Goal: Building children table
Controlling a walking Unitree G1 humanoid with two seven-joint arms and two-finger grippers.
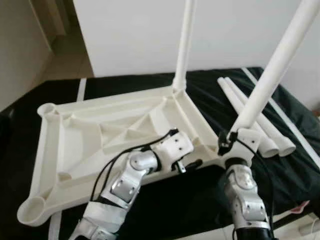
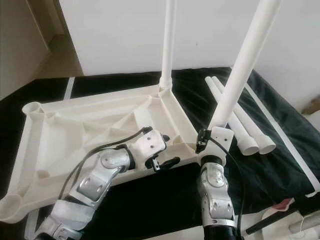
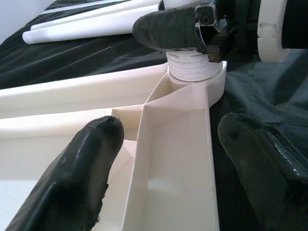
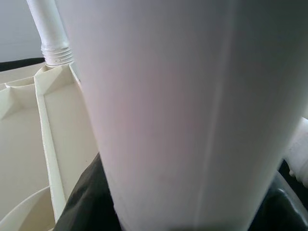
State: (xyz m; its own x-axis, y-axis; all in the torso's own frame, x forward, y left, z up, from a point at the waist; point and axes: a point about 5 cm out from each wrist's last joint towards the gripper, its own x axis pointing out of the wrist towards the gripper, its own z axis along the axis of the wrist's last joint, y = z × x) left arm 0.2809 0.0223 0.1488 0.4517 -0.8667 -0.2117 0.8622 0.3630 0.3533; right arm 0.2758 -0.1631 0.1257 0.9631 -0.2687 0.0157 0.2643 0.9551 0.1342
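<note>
I see an upturned white tabletop (image 1: 90, 135) on black cloth (image 1: 165, 200), one leg (image 1: 183, 47) upright at its far corner. My right gripper (image 1: 231, 139) grips a tilted leg (image 1: 275, 65) at the near right corner; my left gripper (image 1: 189, 165) hovers over the near rim. Two spare legs (image 1: 260, 127) lie right.

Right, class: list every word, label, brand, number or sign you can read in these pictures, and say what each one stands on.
None can be read.
White tabletop, upside down on the black cloth: no lettering shows.
Upright leg in the far corner, the leg the right hand grips, and the two loose legs: plain white.
Left hand and silver arms: no marking shows.
</note>
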